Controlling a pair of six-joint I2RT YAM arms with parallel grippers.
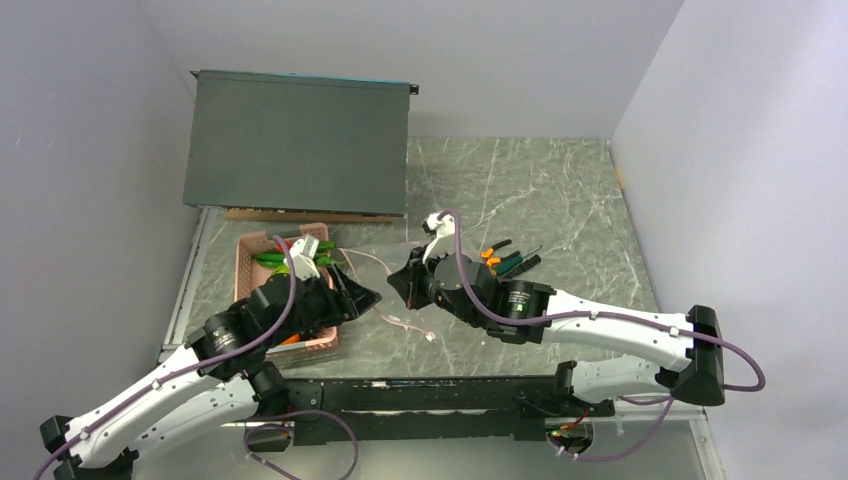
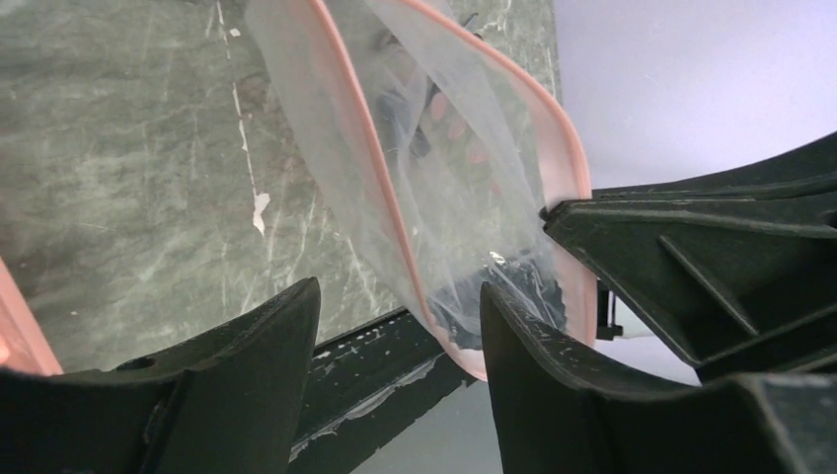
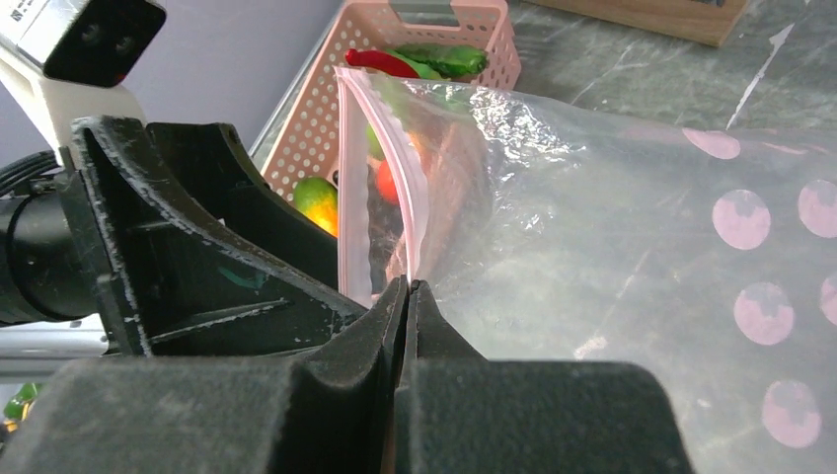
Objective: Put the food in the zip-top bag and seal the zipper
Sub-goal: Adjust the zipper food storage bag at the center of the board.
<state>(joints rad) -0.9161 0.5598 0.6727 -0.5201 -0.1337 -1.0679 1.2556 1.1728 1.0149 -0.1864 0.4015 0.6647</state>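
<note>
in the upper left of the top view a dark grey box [image 1: 298, 140] sits at the back of the marbled table [image 1: 520, 190]. below it, left of centre, stands the pink slotted basket [image 1: 245, 275], and the food is in it. long green pods [image 1: 276, 259] show at the basket's far end. the right wrist view picks out a red chili [image 3: 378, 61] at the top of the basket. lower down are a green-orange mango [image 3: 318, 200] and a red-orange fruit [image 3: 391, 183], the fruit seen through plastic.

the left gripper [image 1: 366, 297] reaches over the basket's right side towards the centre. in its own wrist view the jaws stand apart. the lower end of the bag's mouth hangs in the gap and runs behind the right-hand finger [image 2: 563, 395], and nothing is pinched between the jaws.

the zip-top bag [image 1: 372, 268] is held up in the middle of the frame between the two grippers. its mouth gapes, and the zipper [image 3: 353, 217] is a pale pink strip curving round the opening. pink dots show on the clear plastic in the right wrist view.

just right of centre, the right gripper [image 1: 398, 281] has its jaws pressed tight together on the bag's rim, right beside the zipper. further right, orange- and green-handled pliers [image 1: 507, 260] lie on the table.
</note>
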